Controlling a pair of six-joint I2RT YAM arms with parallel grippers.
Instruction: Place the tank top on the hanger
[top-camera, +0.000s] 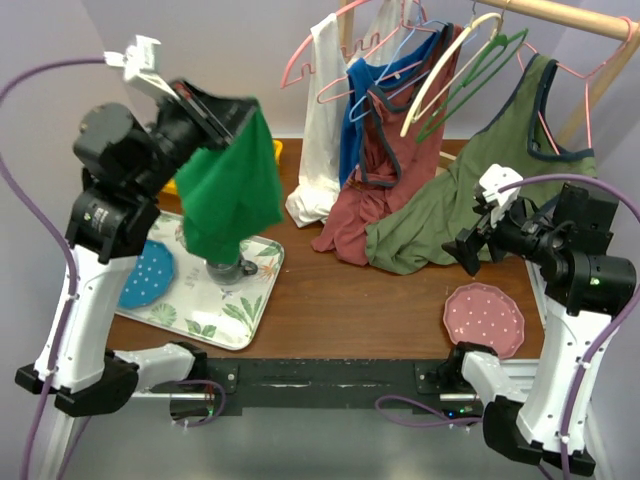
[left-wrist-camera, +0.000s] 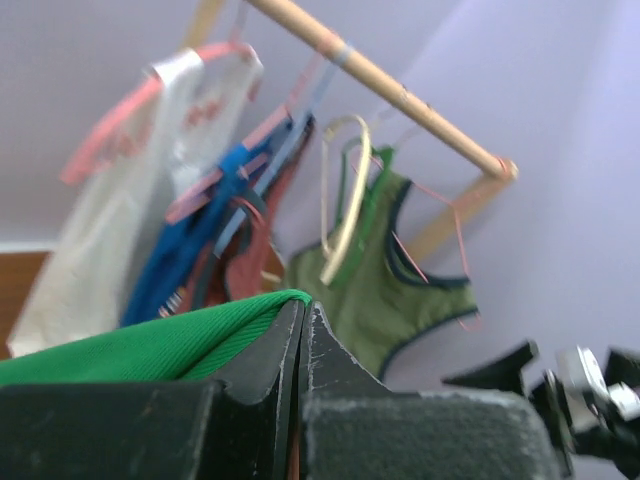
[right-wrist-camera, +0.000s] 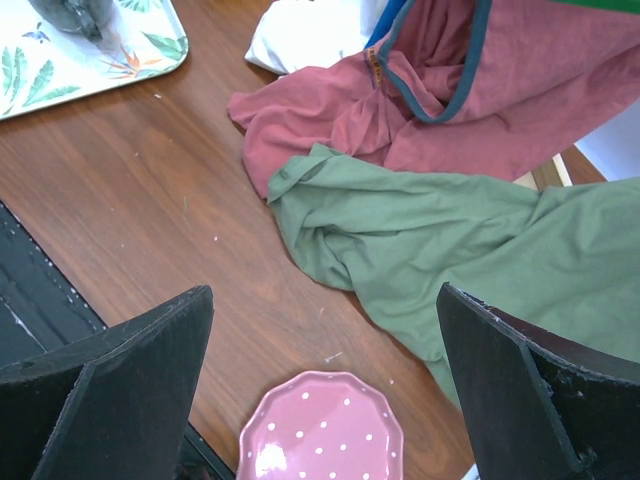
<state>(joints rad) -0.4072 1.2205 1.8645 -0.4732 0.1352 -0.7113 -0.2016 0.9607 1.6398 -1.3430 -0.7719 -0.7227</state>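
My left gripper (top-camera: 237, 113) is shut on the top edge of the bright green tank top (top-camera: 232, 190) and holds it high above the tray, so it hangs free. In the left wrist view the jaws (left-wrist-camera: 303, 306) stand closed with green fabric (left-wrist-camera: 150, 345) pinched on the left side. The thin dark-green hanger (top-camera: 478, 78) hangs on the wooden rail (top-camera: 570, 15) at the back right, behind a cream hanger (top-camera: 440, 75). It also shows in the left wrist view (left-wrist-camera: 378, 190). My right gripper (top-camera: 468, 250) is open and empty above the table (right-wrist-camera: 325, 300).
A leaf-print tray (top-camera: 240, 320) holds a grey object (top-camera: 228, 268) and a blue dotted plate (top-camera: 148, 275). A pink dotted plate (top-camera: 484, 318) lies under my right gripper. White (top-camera: 320, 150), rust-red (top-camera: 365, 200) and olive (top-camera: 470, 200) tops hang from the rail onto the table.
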